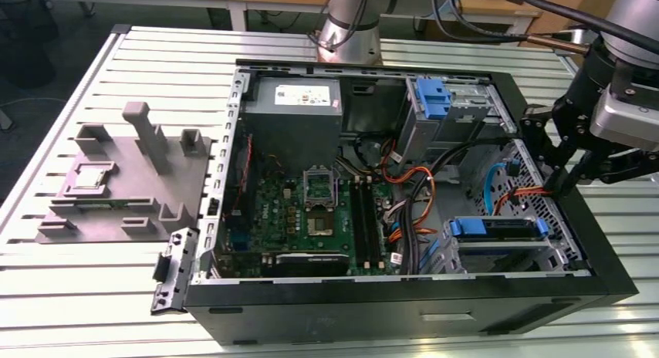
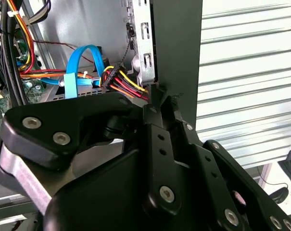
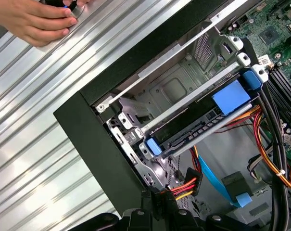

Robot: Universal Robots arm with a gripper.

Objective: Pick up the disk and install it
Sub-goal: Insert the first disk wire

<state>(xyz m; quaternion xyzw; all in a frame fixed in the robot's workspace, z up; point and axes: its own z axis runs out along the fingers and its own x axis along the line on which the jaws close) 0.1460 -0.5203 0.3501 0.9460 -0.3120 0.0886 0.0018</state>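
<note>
Gripper [image 1: 561, 190] hangs at three o'clock in the exterior view, over the computer case's [image 1: 412, 308] side wall; the disk [image 1: 495, 228] sits in its bay at five o'clock. In the second wrist view I see the fingers [image 2: 155, 103] partly closed beside colored wires [image 2: 123, 82]. In the first wrist view, the blue-railed disk [image 3: 203, 120] rests in the cage, and a person's hand [image 3: 34, 19] lies on the table [image 3: 49, 144] at eleven o'clock.

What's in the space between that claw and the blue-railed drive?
In the first wrist view, a red-yellow-black cable plug lies between the gripper and the disk.
</note>
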